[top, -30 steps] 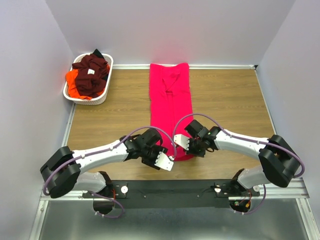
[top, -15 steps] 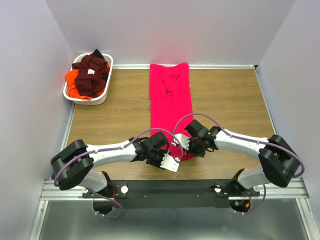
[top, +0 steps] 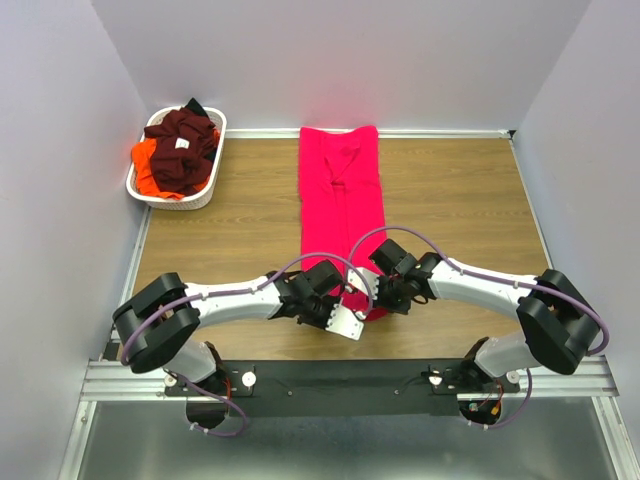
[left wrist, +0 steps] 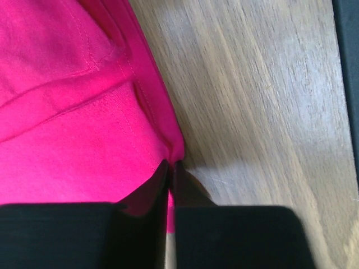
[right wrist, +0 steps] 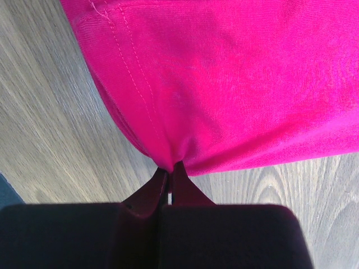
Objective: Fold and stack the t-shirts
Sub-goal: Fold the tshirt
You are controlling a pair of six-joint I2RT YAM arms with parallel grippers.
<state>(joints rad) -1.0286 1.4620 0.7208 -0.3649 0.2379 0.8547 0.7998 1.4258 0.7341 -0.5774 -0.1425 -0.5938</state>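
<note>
Now, wooden table (top: 220,240): pink t-shirt (top: 342,200) lies at centre as long narrow strip, collar end far. White basket (top: 190,202) far left holds maroon t-shirt (top: 182,150) and orange t-shirt (top: 148,165), unfolded. Step, judged: hem-to-collar fold starting. Left gripper (left wrist: 171,163) and right gripper (right wrist: 170,168) each clenched on near hem corner. Next move needs even lift, hem carried forward. Wrist views show cloth pinched at tips; top view hides this under wrists.

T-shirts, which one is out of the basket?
The bright pink t-shirt, folded into a long strip on the table; the maroon t-shirts and orange t-shirt lie bunched in the white basket.
</note>
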